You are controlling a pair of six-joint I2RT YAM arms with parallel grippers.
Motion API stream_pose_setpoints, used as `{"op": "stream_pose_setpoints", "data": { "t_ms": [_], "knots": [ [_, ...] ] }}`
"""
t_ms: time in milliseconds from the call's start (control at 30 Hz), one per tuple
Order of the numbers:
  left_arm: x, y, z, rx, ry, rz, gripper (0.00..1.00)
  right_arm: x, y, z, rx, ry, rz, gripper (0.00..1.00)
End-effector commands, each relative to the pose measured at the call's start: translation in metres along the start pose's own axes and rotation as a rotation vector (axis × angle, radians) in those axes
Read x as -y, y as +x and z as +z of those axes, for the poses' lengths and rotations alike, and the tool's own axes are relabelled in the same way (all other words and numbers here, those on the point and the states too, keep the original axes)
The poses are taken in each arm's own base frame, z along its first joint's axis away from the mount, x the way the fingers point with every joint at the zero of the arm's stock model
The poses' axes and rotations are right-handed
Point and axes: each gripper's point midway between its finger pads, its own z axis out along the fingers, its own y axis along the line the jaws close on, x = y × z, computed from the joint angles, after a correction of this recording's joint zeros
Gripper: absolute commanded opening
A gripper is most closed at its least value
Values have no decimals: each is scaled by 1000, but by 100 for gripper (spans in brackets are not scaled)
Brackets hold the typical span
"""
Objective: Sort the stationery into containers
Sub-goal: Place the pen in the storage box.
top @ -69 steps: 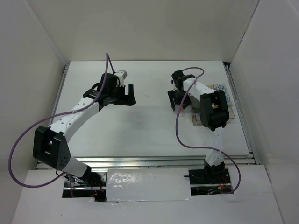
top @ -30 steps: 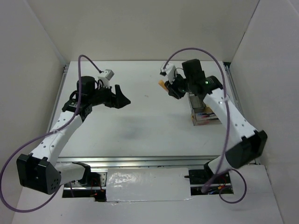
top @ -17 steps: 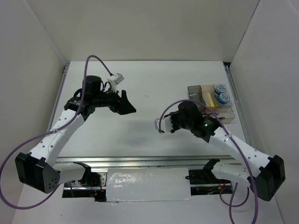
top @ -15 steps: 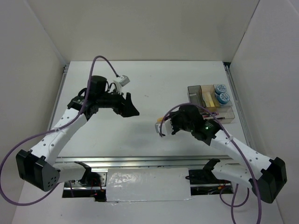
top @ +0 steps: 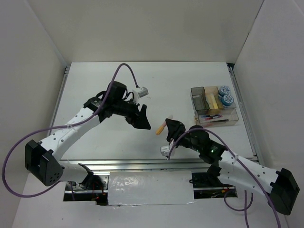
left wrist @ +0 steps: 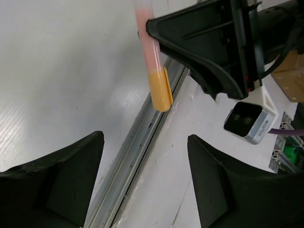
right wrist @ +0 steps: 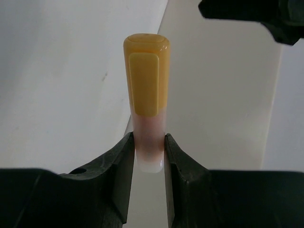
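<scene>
Highlighter, orange cap on a pale pink barrel: pinched by the barrel end between the two fingers of the right gripper, cap pointing away from the wrist. Position: over the near-centre part of the table. Left gripper: jaws spread wide, holding nothing, just left of the cap and facing it. Container: far right of the table, well apart from both grippers. Contents: two blue tape rolls in the far-right compartment, a yellow highlighter in the middle one, pens in the long near one.
</scene>
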Motion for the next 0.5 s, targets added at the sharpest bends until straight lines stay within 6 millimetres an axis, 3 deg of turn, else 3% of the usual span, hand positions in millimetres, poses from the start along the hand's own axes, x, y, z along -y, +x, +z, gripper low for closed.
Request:
{"op": "stream_pose_setpoints", "data": {
  "t_ms": [0,333,467],
  "knots": [
    [22,-23,-2,49,97,-6,83,44,-8,-9,-3,214,-92,0],
    [8,-29,19,28,94,-149,81,42,-40,-20,89,316,-179,0],
    [12,-38,21,31,124,-150,77,37,-49,-23,121,297,-184,0]
  ]
}}
